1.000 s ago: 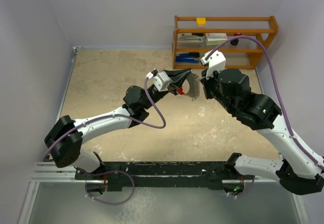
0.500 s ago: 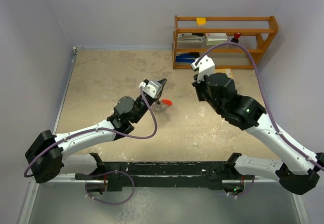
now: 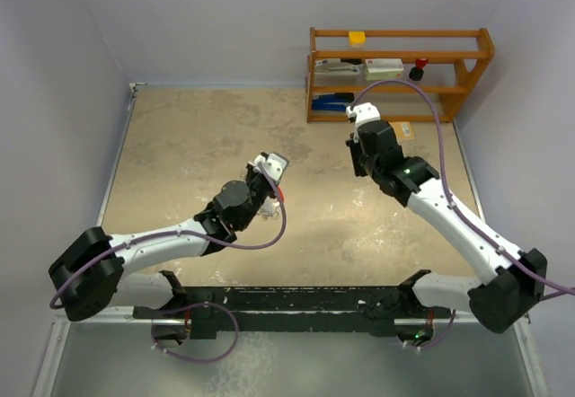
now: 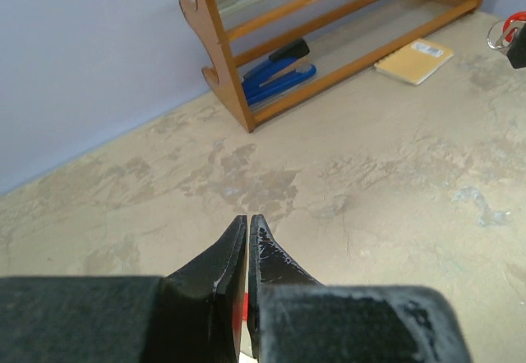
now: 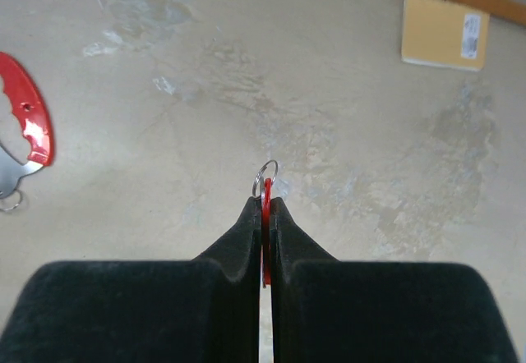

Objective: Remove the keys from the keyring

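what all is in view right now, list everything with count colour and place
key: 1, red with a silver ring, pinched in the right gripper
keyring: 1, red and white crescent, at the left gripper's tip
table: 1, mottled beige
shelf: 1, orange-brown wood, far right of the table
notebook: 1, tan, on the table by the shelf
block: 1, yellow, shelf top
flat boxes: 2, whitish, middle shelf
knob: 1, dark with red top, middle shelf, right end
stapler: 1, maybe 2, blue and black, bottom shelf
left gripper: 1, black, shut, red sliver between its fingers
right gripper: 1, black, shut on the key
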Robot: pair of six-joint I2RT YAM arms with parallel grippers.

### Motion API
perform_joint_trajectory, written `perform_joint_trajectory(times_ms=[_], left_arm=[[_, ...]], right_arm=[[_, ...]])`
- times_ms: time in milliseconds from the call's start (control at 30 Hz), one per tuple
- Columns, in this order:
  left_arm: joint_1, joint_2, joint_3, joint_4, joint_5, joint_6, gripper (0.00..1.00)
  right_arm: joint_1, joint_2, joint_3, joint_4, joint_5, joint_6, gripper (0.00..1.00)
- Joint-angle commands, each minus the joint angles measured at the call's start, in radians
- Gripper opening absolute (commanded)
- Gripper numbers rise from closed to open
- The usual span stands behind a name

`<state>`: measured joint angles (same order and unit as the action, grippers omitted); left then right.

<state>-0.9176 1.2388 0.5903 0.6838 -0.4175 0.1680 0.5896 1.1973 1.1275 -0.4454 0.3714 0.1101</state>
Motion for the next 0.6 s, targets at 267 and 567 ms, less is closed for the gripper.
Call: perform_joint_trajectory(times_ms=[267, 567], left_arm=[[0.204, 0.141, -0.102, 0.171, 0.08, -0.225, 0.0], [0.305, 0.217, -0.102, 0.168, 0.057, -0.307, 0.0]], right_arm=[[-0.066, 0.291, -0.087, 0.188, -0.257, 0.045, 0.0], [-0.065, 0.487, -0.076, 0.302, -0.338, 0.045, 0.0]])
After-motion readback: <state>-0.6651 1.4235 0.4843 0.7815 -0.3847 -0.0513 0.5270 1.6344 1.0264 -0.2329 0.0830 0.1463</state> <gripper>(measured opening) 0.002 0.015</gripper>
